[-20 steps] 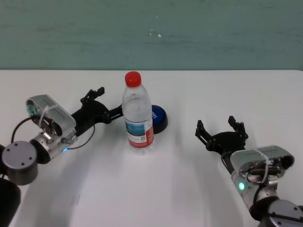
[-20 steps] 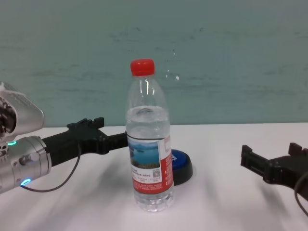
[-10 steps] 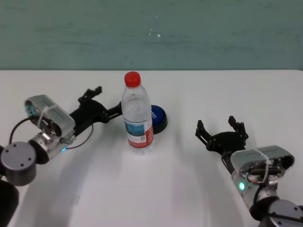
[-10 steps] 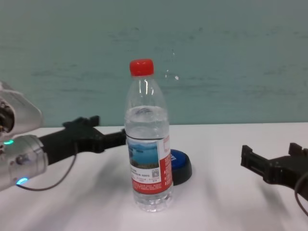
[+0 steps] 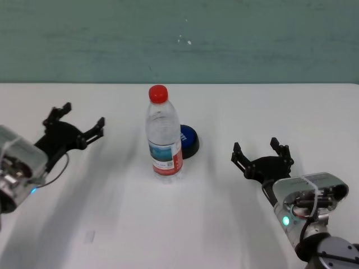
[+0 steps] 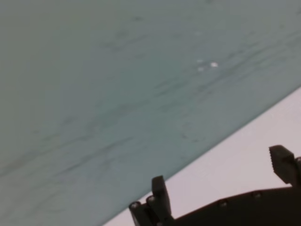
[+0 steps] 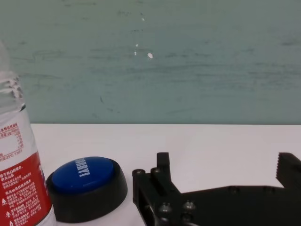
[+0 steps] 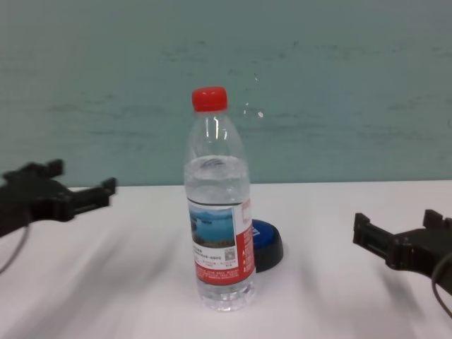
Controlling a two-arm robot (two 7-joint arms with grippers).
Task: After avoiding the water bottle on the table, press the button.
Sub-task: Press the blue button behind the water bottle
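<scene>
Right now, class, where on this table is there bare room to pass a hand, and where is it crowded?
Bare table lies between the left hand and the bottle, and between the button and the right hand. It is crowded only where the button sits close behind the bottle.

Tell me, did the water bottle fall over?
No, the water bottle stands upright on the table, red cap on top, with the button just behind it.

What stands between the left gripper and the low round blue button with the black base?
The tall clear plastic water bottle with the red cap stands upright between the open left gripper and the blue button, which sits just behind it. The open right gripper has no visible obstacle.
</scene>
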